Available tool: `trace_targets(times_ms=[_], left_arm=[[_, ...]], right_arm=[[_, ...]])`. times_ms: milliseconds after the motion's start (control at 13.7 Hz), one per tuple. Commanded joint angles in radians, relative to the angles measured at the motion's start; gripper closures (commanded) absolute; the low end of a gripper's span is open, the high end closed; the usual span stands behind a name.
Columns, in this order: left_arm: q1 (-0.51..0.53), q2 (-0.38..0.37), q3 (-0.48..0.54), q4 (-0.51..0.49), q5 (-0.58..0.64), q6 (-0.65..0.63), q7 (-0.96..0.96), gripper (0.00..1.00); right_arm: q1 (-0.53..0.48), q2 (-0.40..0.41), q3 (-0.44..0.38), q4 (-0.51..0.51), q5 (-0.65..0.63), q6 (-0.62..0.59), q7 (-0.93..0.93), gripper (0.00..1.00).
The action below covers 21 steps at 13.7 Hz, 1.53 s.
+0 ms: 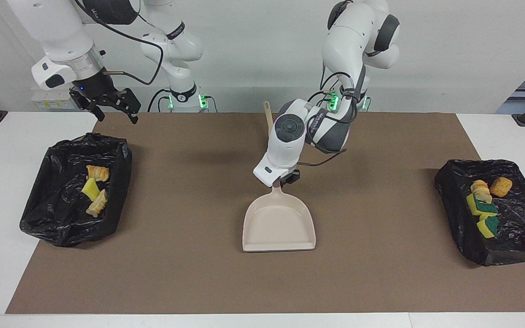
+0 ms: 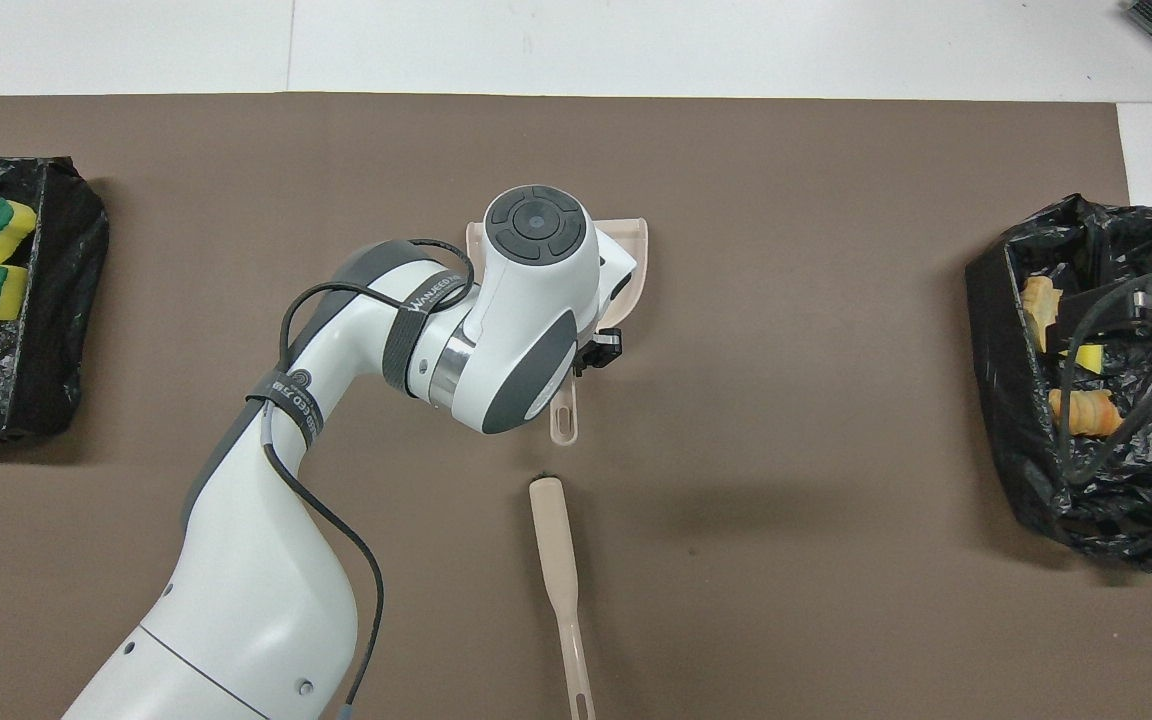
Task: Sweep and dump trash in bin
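My left gripper (image 1: 284, 183) sits at the handle of the dustpan (image 1: 279, 224); I cannot tell if it grips. My right gripper (image 1: 110, 104) waits open over the bin (image 1: 57, 214) at its end. The trash (image 1: 95, 189) lies in that bin, and more trash in the other bin (image 1: 513, 237); both bins are well apart from the dustpan. I judge the scraps light and soft, and the dustpan stiff, best held by its handle.

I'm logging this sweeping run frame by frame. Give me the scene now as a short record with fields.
dustpan: flat on the brown mat, mid-table, empty
left gripper: at the dustpan's handle
right gripper: open, raised by the bin at its end, waiting
brush: on the mat, nearer the robots than the dustpan
bins: black-lined, one at each end
trash: all in the bins; none on the mat
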Motion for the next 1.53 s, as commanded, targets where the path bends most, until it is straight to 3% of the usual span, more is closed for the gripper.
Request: trace_targets(times_ms=[0, 146, 364, 728, 1165, 1310, 1456], left_arm=[[0.002, -0.018, 0.016, -0.004, -0.008, 0.014, 0.074, 0.00], [0.067, -0.091, 0.016, -0.039, -0.008, 0.009, 0.141, 0.00], [0.166, -0.234, 0.027, -0.180, -0.004, 0.014, 0.258, 0.00], [0.374, -0.400, 0.030, -0.275, 0.018, -0.023, 0.498, 0.00], [0.548, -0.526, 0.033, -0.196, 0.025, -0.213, 0.762, 0.00], [0.574, -0.537, 0.041, -0.139, 0.025, -0.311, 0.824, 0.00], [0.577, -0.613, 0.041, -0.151, 0.025, -0.374, 0.826, 0.00]], right_arm=[[-0.004, -0.009, 0.001, -0.009, 0.018, 0.015, -0.013, 0.00], [-0.004, -0.009, 0.001, -0.009, 0.019, 0.015, -0.015, 0.00], [-0.004, -0.009, 0.001, -0.009, 0.019, 0.015, -0.015, 0.00], [-0.004, -0.009, 0.001, -0.009, 0.018, 0.015, -0.013, 0.00], [-0.004, -0.009, 0.001, -0.009, 0.018, 0.015, -0.013, 0.00], [-0.004, -0.009, 0.001, -0.009, 0.018, 0.015, -0.015, 0.00], [-0.004, -0.009, 0.001, -0.009, 0.018, 0.015, -0.015, 0.00]])
